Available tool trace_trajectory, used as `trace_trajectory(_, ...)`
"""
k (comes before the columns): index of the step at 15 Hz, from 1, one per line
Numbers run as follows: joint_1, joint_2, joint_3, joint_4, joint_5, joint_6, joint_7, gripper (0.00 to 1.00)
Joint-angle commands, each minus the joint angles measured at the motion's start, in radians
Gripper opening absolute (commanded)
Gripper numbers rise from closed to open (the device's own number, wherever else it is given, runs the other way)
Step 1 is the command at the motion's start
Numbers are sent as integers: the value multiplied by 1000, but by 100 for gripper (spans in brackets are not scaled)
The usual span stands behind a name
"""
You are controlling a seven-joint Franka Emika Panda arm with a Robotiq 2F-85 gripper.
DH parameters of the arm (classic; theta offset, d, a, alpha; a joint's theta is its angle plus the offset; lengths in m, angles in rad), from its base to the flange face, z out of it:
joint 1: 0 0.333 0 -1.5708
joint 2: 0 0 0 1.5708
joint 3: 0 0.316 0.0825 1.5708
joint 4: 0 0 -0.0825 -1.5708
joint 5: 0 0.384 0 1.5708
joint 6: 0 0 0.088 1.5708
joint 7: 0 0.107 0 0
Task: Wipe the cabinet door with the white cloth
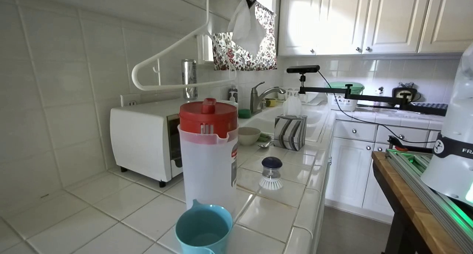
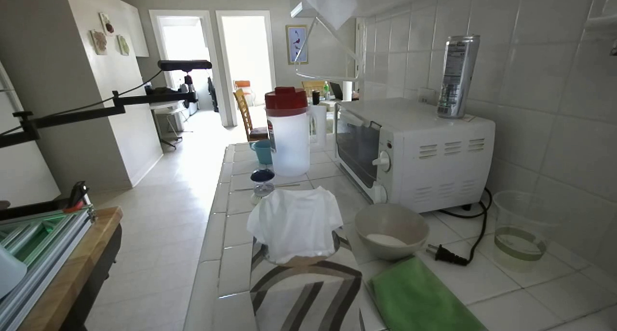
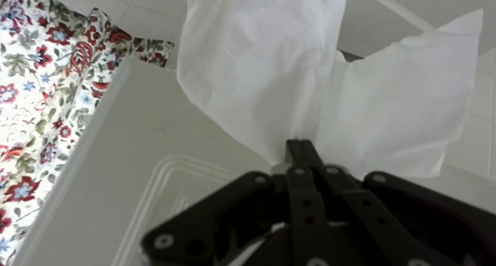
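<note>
The white cloth point(image 3: 263, 57) is pinched at the fingertips of my gripper point(image 3: 299, 142), which is shut on it. Two loose flaps spread out from the pinch in the wrist view. In an exterior view the cloth point(image 1: 247, 30) hangs from the gripper point(image 1: 251, 2) high above the counter, in front of the patterned curtain. Only its lower tip shows at the top of an exterior view, as cloth point(image 2: 335, 6). A pale cabinet door point(image 3: 135, 138) with a grooved panel lies beside the fingers in the wrist view. Whether the cloth touches it, I cannot tell.
A white hanger point(image 1: 162, 87) hangs close below the cloth. Under it stand a white toaster oven point(image 1: 144, 139) with a can point(image 1: 189, 78) on top and a red-lidded pitcher point(image 1: 208, 161). A tissue box point(image 1: 290, 132) stands by the sink. The flowered curtain point(image 3: 58, 84) borders the cabinet.
</note>
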Motion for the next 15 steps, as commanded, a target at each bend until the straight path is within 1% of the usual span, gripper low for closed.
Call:
trace_trajectory(1, 137, -7, -113, -10, -31, -57, 20, 0)
trace_trajectory(4, 226, -12, -175, -21, -13, -98, 6, 0)
trace_trajectory(7, 290, -19, -219, -34, -1, -142, 2, 0)
trace_trajectory(9, 320, -23, -241, -43, 1, -175, -1, 0)
trace_trajectory(13, 356, -39, -279, -64, 6, -274, -9, 0)
trace_trajectory(15, 384, -42, -300, -73, 28, -321, -21, 0)
